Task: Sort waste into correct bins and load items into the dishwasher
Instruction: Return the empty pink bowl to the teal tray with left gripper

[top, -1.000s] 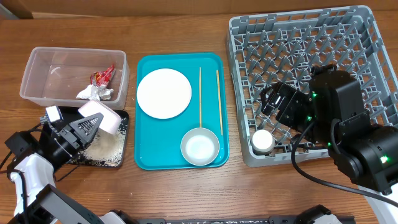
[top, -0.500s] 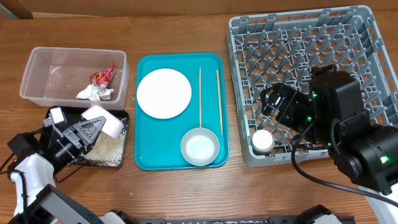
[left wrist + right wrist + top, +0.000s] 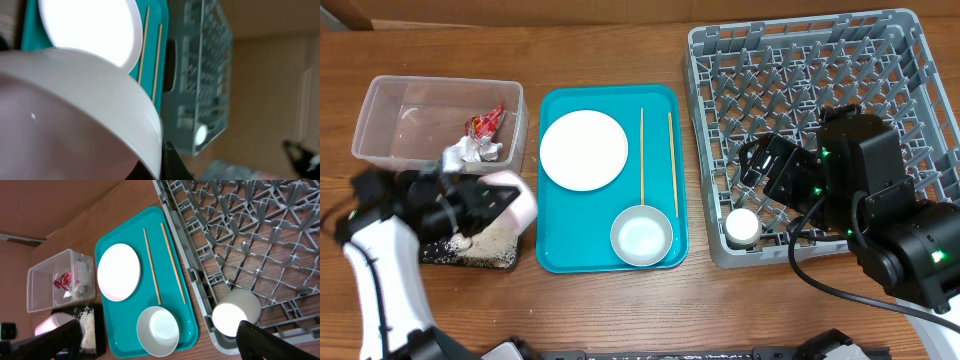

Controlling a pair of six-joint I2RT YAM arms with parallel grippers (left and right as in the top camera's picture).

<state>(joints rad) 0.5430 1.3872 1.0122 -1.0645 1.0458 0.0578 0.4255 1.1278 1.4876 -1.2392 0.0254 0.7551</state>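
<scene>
Left gripper [image 3: 470, 205]: closed on the rim of a tilted bowl [image 3: 512, 205], one finger [image 3: 172, 165] seen against the rim in my left wrist view. The overhead view is blurred here, so I cannot tell the exact grip. The bowl hangs over the right half of the black tray [image 3: 438, 256], which lies just in front of the clear tub [image 3: 380, 95]. Loose rice [image 3: 488, 238] lies in the black tray below the bowl. The tub holds the red wrapper [image 3: 486, 122] and the white tissue [image 3: 470, 150], touching each other at its right end. The teal tray [image 3: 555, 255] carries a plate [image 3: 583, 150] at the back left, two chopsticks [image 3: 642, 155] lying side by side to its right, and a second bowl [image 3: 641, 237] at the front right. Right gripper [image 3: 760, 165]: fingers spread wide and holding nothing, above the left side of the grey dish rack [image 3: 800, 45]. A small cup [image 3: 742, 227] stands in the rack's front left corner.
</scene>
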